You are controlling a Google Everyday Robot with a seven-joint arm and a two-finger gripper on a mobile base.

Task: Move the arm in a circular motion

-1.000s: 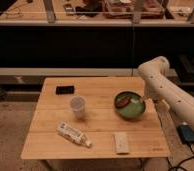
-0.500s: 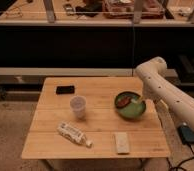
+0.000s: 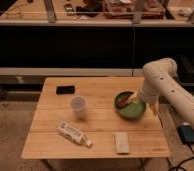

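arm [image 3: 176, 96] comes in from the right edge, so its base & lower part are cut off by the frame; only one thick cream segment w/ small dark holes and a rounded joint near the table's [image 3: 101, 125] right back corner show. gripper [image 3: 143, 103] hangs under that joint, over the right rim of the green bowl [image 3: 126, 110]. its two pale tan fingers [image 3: 132, 98] stand apart w/ nothing between them: one slants over the bowl, the other points down near the table's right edge. arm covers part of the bowl's right side. smth reddish-brown sits in the bowl, can't tell what. top shelf [image 3: 90, 21] behind is cluttered, items too blurred to name. the space under the shelf is dark, nothing readable there. table legs mostly out of frame. counts: 1 arm, 1 gripper, 1 wooden table, 5 items on it: 1 green bowl at right, 1 pale cup [image 3: 78, 106] upright near the middle, 1 black flat thing [image 3: 65, 90] at back left, 1 white bottle [image 3: 73, 134] lying on its side at front left, 1 pale flat rectangular pack [image 3: 122, 142] at the front edge. all five sit apart from each other. on the floor at right, 1 blue-ish box [image 3: 189, 134] w/ a cable, partly cut off.
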